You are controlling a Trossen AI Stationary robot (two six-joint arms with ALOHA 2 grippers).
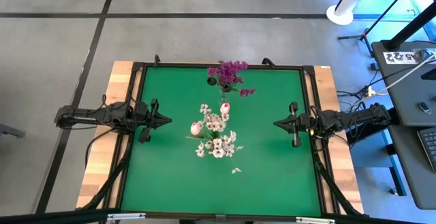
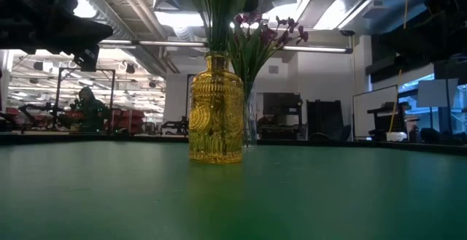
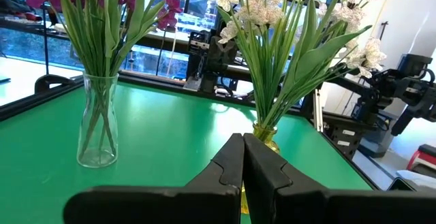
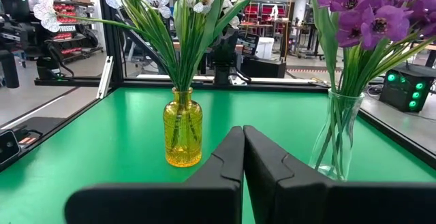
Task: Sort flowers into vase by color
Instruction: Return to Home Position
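Left hand [image 1: 167, 120]: fingers pressed together, empty, at own table [image 1: 272, 176] edge. Right hand [image 1: 276, 122]: same, opposite side. Between hands: yellow vase [image 4: 182, 132] holding white flowers [image 1: 216, 144] plus pink tulips [image 1: 196, 128]; clear vase [image 3: 97, 122] with purple sprigs [image 1: 229, 71] just beside it. Stems likely thin, soft, light, crushable: pinch mid-stem, gently. Blossoms fragile, avoid.

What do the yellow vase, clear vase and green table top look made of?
The squat yellow embossed vase looks like tinted pressed glass: glossy, translucent, stems showing through. The tall clear vase looks like plain smooth glass, fully see-through. The green table top seems a smooth, low-sheen mat; its material is unclear.
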